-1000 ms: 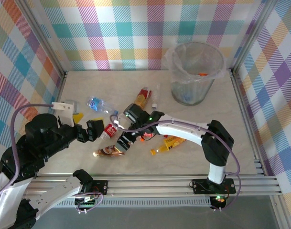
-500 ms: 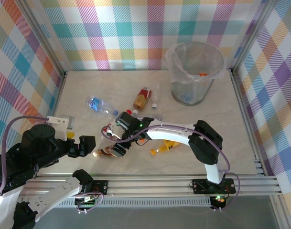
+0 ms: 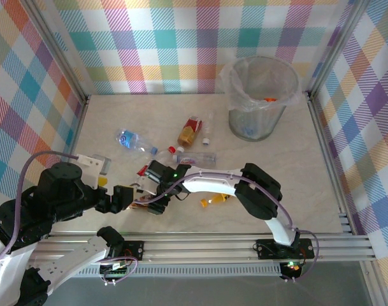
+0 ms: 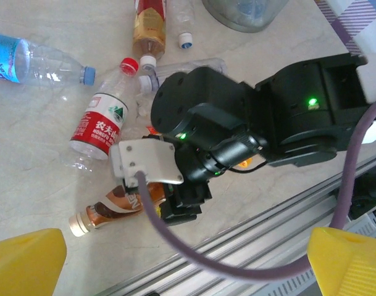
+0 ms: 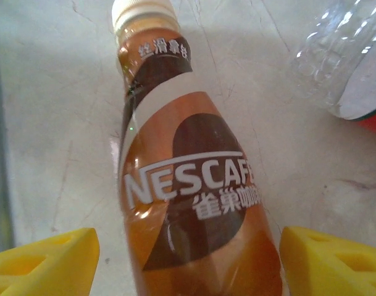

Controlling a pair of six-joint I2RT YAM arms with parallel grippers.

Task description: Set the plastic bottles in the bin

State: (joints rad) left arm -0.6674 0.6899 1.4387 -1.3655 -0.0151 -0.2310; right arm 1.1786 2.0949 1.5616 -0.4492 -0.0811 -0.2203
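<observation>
translucent bin [image 3: 274, 120] holds something orange [image 3: 269, 100]; right tool [image 5: 188, 253] gapes astride a brown coffee bottle [image 5: 188, 179], left tool [image 4: 188, 262] also apart.

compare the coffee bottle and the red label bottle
The coffee bottle is brown all over with a cream cap; the red label bottle is clear with a red cap. The right gripper straddles the coffee bottle; the red label bottle lies free. Both lie flat.

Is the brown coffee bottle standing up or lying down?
Lying down. The brown Nescafe bottle rests on its side on the table, its length flat along the surface, cream cap on.
</observation>
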